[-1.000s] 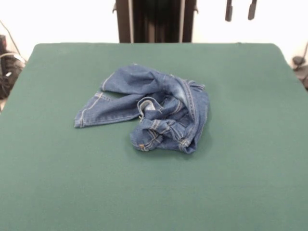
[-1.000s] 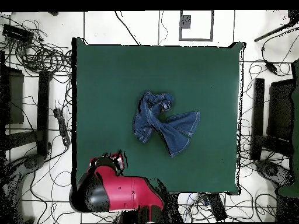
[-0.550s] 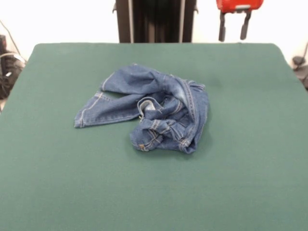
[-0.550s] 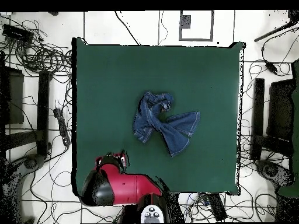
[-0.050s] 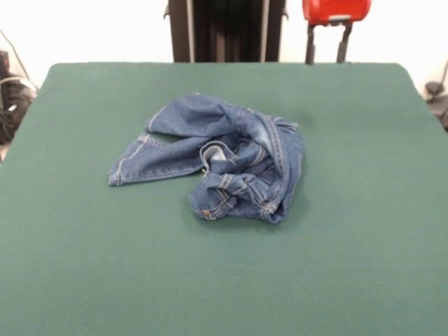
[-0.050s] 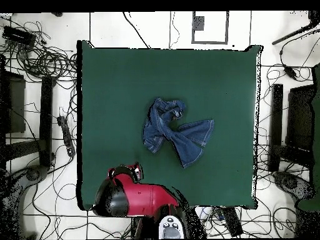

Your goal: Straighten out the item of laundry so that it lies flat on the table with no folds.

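While crumpled mid-table, jeans (image 5: 222,159) lie well apart from spread, empty fingers (image 5: 309,53).

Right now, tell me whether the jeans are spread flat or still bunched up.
Bunched up. The jeans lie in a crumpled heap on the green table, the waist end folded over itself; only the two legs stretch out flat.

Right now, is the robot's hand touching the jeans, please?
No, the hand hangs open above the table's far edge, well apart from the crumpled jeans.
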`<state>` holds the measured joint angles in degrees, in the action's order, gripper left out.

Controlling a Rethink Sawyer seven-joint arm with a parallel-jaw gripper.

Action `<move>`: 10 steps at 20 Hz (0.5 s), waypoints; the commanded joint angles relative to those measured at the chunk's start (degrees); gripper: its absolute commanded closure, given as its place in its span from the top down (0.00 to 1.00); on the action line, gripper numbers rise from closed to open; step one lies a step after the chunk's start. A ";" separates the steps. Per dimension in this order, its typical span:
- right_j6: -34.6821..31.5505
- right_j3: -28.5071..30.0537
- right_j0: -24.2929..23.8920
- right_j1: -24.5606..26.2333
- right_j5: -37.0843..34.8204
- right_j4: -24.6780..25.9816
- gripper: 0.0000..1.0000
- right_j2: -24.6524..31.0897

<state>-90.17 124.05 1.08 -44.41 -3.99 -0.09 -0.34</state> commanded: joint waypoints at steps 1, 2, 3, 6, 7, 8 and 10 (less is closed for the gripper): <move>-5.58 -7.85 -0.68 -0.45 -9.76 -0.37 1.00 -0.05; -5.81 -7.89 -0.71 -0.57 -9.82 -0.26 1.00 -0.19; -6.05 -7.93 -0.74 -0.69 -9.88 -0.14 1.00 -0.34; -6.35 -8.58 -0.47 -1.06 -10.87 0.39 1.00 -1.15; -6.58 -8.90 -0.19 -1.22 -11.45 0.33 1.00 -1.48; -6.60 -9.22 -0.24 -1.20 -11.91 0.35 1.00 -1.57; -6.29 -9.96 -0.49 -0.83 -12.06 0.65 1.00 -1.48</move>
<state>-90.17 119.43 0.59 -44.63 -9.97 -0.06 -1.84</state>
